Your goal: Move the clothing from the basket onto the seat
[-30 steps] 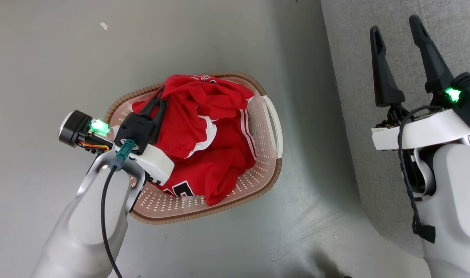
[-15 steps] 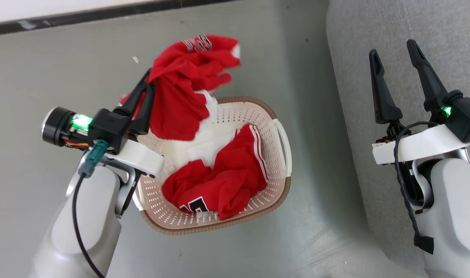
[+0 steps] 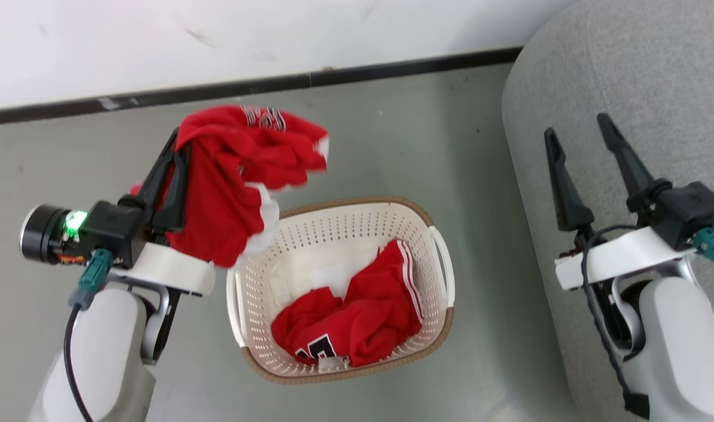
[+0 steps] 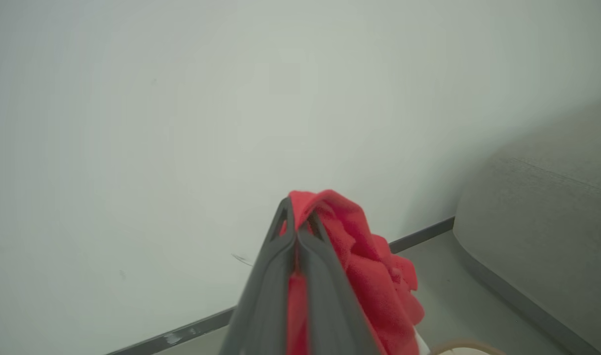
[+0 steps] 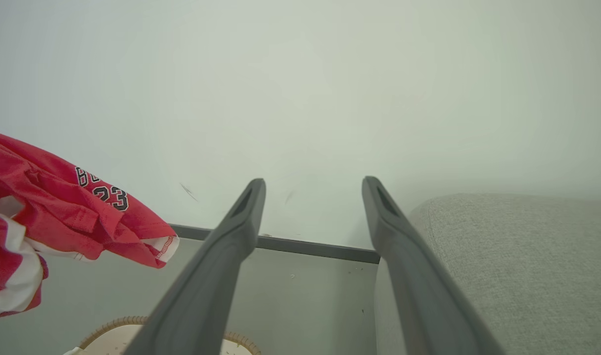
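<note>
Grey floor (image 3: 392,146) meets white wall (image 3: 157,35) w/ dark skirting (image 3: 392,67); grey sofa (image 3: 626,58) at right. L pincer (image 3: 178,140) clamped on red jersey (image 3: 228,176), held up clear of basket (image 3: 333,223) on floor, 2nd jersey (image 3: 357,316) inside. R pincer (image 3: 575,126) wide open, empty, over sofa edge.

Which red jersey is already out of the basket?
The jersey clamped in the left gripper, held above the basket; the other jersey lies inside it.

looks like a living room at home: a grey sofa (image 3: 626,70), a laundry basket (image 3: 333,225) on a smooth grey floor (image 3: 392,135), white wall (image 3: 275,35), dark skirting (image 3: 392,66).
</note>
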You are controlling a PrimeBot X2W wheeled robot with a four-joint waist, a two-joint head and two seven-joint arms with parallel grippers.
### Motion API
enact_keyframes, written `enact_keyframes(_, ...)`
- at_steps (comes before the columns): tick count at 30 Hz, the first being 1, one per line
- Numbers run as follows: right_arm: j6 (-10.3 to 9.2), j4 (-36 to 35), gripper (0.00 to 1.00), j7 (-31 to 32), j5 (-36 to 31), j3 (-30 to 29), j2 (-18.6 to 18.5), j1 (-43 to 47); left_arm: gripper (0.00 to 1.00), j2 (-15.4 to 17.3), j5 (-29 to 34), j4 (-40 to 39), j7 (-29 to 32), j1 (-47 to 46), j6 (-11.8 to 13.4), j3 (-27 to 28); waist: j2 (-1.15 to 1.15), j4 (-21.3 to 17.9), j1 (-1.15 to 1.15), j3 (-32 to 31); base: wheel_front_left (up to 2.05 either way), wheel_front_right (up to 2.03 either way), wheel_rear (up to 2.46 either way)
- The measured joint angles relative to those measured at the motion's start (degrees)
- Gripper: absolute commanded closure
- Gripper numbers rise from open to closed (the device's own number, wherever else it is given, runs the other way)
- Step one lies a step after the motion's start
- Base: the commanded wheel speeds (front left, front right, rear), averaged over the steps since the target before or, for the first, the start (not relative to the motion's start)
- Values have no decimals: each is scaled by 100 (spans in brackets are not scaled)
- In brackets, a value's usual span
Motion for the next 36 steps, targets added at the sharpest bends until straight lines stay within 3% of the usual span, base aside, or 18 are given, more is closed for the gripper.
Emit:
enact_keyframes(17,1,380,0,0,-253,750,-23,715,100,288,-116,-333,30,711,-191,-102,0,287,0,-1172,0,0,0)
enact_keyframes(36,1,768,0,0,-389,2827,-584,821,100,313,-137,-1133,569,942,-464,-592,0,580,0,-2189,0,0,0)
